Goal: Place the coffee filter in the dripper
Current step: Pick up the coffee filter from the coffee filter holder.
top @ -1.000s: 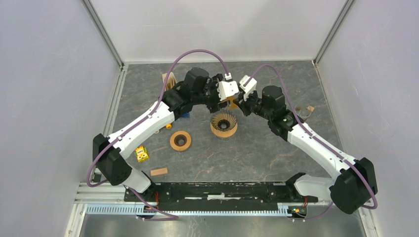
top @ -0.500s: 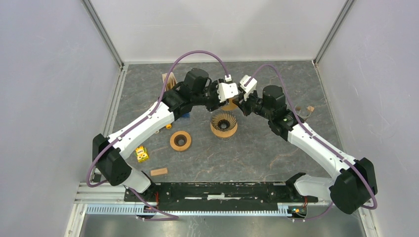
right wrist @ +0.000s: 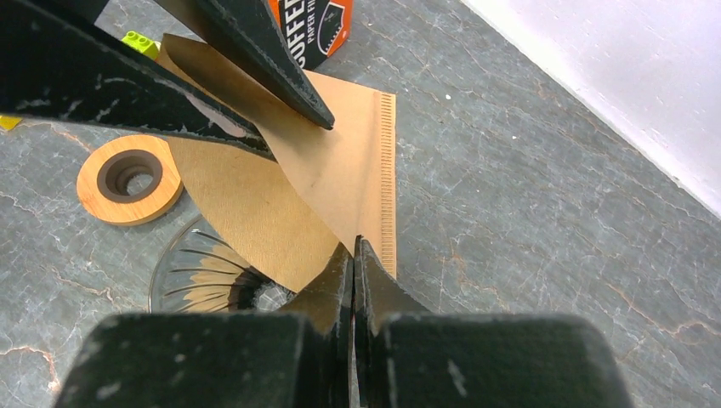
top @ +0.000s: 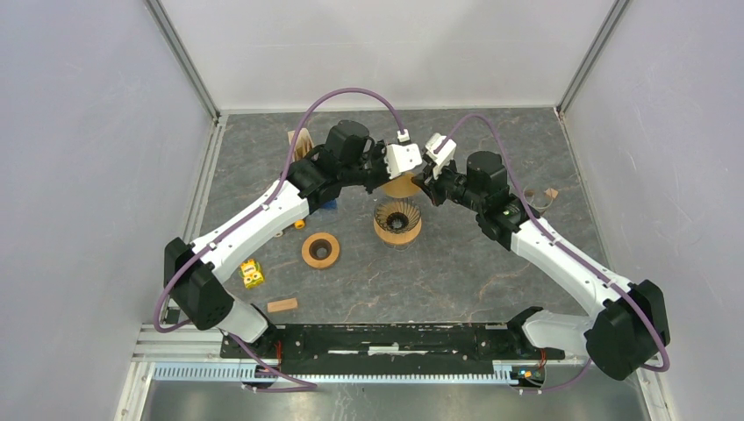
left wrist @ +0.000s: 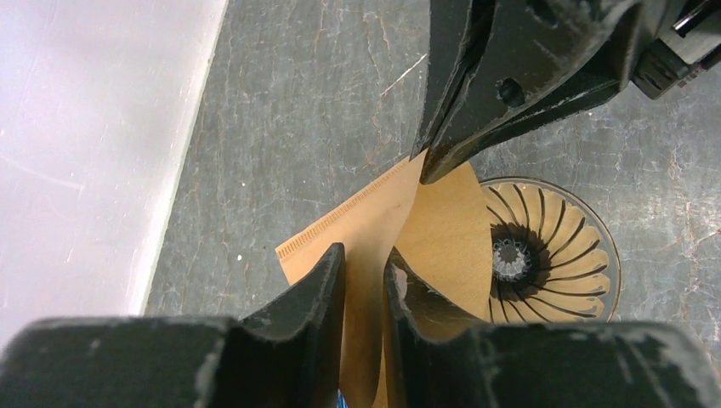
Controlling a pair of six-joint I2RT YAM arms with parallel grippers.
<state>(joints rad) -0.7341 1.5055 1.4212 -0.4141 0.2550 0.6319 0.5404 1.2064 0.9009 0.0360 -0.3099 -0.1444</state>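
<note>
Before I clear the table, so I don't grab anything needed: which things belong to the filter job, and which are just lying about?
Job: coffee filter, dripper, right gripper pinching the filter, left gripper straddling it.
Lying about: wooden ring, filter box, yellow block, wooden block.

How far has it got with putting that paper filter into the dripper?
Done: the filter is up off the table, pinched in the right pincer. In hand: the left pincer straddles one paper layer, jaws apart, probably to spread the cone. Left: the dripper below is empty; the filter has yet to be opened and set inside.
</note>
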